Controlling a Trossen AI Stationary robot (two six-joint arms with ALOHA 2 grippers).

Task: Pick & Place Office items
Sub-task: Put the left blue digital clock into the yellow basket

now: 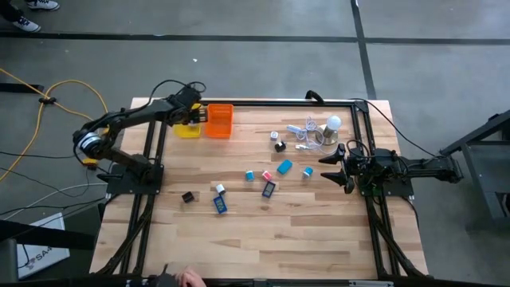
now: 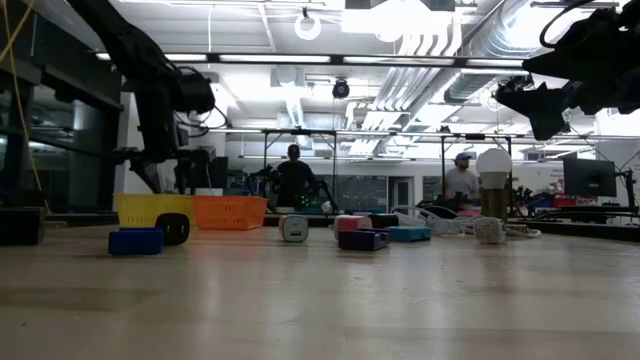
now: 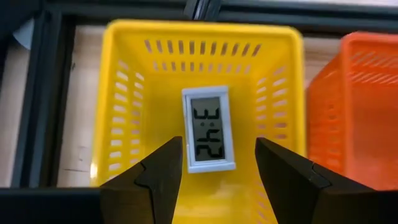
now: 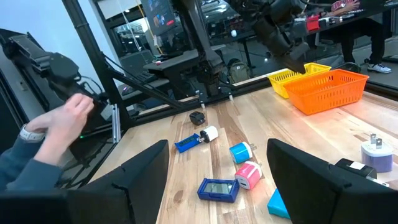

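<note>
The released left tool (image 3: pixel 217 180) hovers over the white, rigid, light digital display (image 3: pixel 209 129) in the yellow plastic basket (image 3: pixel 124 93); regrasp across its long edges, 3 and 9 o'clock.

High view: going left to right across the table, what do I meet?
Left gripper over yellow basket → orange basket → pink piece → light-blue piece → bulb → right gripper.
</note>
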